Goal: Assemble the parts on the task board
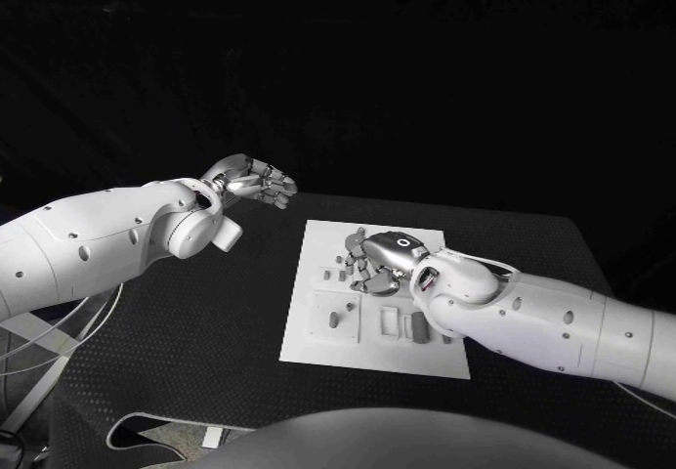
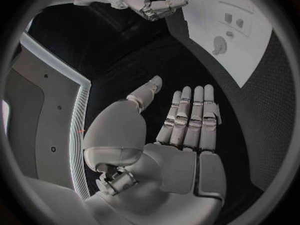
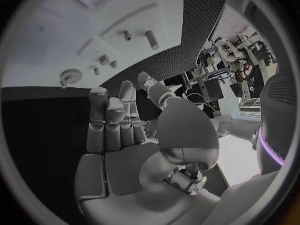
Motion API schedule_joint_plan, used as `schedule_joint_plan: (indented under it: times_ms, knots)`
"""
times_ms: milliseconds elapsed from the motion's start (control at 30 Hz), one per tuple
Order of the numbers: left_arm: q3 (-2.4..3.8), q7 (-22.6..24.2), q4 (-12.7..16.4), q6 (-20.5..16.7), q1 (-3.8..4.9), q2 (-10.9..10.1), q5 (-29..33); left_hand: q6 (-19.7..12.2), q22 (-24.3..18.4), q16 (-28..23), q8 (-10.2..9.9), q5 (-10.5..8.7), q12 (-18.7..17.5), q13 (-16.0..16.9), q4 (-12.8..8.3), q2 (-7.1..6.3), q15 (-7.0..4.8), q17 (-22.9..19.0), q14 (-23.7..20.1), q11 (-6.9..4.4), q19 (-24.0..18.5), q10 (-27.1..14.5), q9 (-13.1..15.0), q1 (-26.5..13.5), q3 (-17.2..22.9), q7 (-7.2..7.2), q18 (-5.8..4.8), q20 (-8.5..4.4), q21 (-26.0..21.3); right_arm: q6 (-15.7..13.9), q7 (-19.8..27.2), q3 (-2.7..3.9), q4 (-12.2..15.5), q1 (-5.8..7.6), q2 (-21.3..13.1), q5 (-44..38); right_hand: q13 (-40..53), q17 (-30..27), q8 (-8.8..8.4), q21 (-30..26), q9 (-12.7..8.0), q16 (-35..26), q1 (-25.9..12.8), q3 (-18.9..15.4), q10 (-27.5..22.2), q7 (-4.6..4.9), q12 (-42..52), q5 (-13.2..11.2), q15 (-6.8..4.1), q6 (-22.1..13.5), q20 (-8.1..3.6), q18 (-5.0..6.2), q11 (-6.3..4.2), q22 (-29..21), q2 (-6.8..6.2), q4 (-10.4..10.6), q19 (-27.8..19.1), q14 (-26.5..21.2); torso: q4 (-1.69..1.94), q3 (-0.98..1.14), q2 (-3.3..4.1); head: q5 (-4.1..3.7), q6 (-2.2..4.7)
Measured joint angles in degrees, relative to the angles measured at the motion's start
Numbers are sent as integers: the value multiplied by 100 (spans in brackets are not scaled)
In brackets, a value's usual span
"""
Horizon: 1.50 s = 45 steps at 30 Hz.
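Note:
The white task board (image 1: 313,344) lies in the middle of the black table. Small grey parts sit on it, among them a peg (image 1: 334,319) and blocks (image 1: 417,327) near its front. My right hand (image 1: 376,264) hovers over the board's far half and covers some parts there. In the right wrist view its fingers (image 3: 112,120) are bent with nothing in them, and the board (image 3: 56,40) with a round part (image 3: 70,76) lies beyond. My left hand (image 1: 257,184) is raised off the board's far left corner, its fingers (image 2: 190,117) extended and empty.
Black mesh table top (image 1: 184,322) surrounds the board, with wide free room on the left. White cables (image 1: 57,322) hang off the table's left edge. The left wrist view shows the board (image 2: 250,50) and my right hand (image 2: 150,2) far off.

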Motion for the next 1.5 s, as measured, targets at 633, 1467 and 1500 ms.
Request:
schedule_joint_plan:
  times_ms: [633,1467,1500]
  knots:
    - [-110,-2,-102,0,-2,77,2,0,1,0,0,0,0,1,0,0,-20,6,20,-20,0,20,0,0,0,0,-14,0,16,1876,-650,-13,279,681,-1085,2011,1300,262,-80,124,303,359,-1601,-70,296,-135,1886,0,-137,-5,-180,28,-176,0,236,1088,215,231,-76,62,-41,-292,0]
    - [-127,-10,-124,17,-2,77,4,0,0,0,-1,0,0,-4,15,23,-20,12,20,-20,0,20,-5,-23,-15,0,21,0,15,3059,-1917,-533,100,678,-1081,2732,1396,415,-274,181,233,602,-2327,329,330,-164,2225,0,-156,153,-230,17,-207,0,-557,1611,204,214,-83,61,-56,-447,0]
    - [-128,-11,-124,19,-2,77,5,0,0,0,-1,0,0,-4,15,23,-20,12,20,-20,0,20,-5,-23,-16,0,21,0,15,3059,-1922,-553,78,677,-1051,2737,1392,415,-280,181,233,602,-2328,329,330,-164,2225,0,-156,153,-230,17,-207,0,-557,1611,204,214,-80,61,-56,-448,0]
